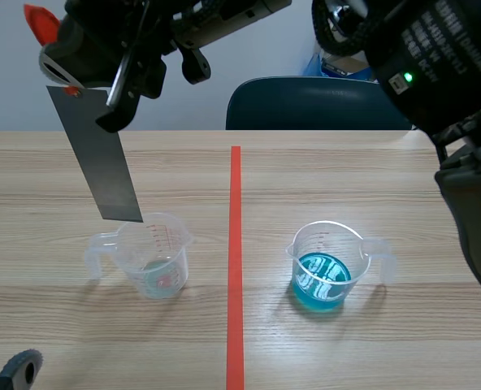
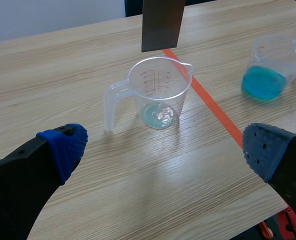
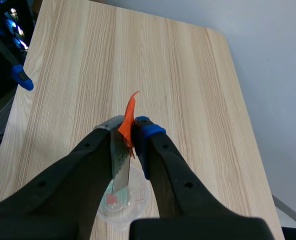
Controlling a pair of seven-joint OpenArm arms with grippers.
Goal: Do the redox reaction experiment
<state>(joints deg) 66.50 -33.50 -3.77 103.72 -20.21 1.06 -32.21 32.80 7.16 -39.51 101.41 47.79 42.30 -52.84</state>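
- Plainly, the right gripper (image 1: 94,85) is clamped on the orange tag stuck to the top end of a grey metal strip (image 1: 102,158); its arm reaches across from the right, high above the table (image 1: 370,341).
- The strip hangs slightly tilted, its lower edge just above the rim of the left cup (image 1: 155,256) and not inside it, as far as the left wrist view shows; from the right wrist view it lines up over the cup's mouth.
- That cup holds only a thin pale film of liquid at its bottom; the blue solution sits in the right cup (image 1: 328,264), across the red tape line (image 1: 236,260) and well apart.
- The left gripper (image 2: 164,147) has its fingers spread wide with nothing between them, blue pads (image 2: 65,145) showing; it sits low at the robot's side of the table, the left cup ahead of it.
- The step in hand looks to be dipping the strip into a cup; the reaction likely needs the blue solution, so it is worth checking which cup the strip belongs in before going down.
- To do it well: bring the strip to vertical first; centre it over the mouth, away from spout and handle; descend slowly so a lower corner does not catch the rim.
- The cup is light clear plastic and would probably slide or tip under a sideways nudge; move purely downward; the free left gripper could steady the handle.
- Grip firmly on the tag; a thin smooth strip may slip or swing.
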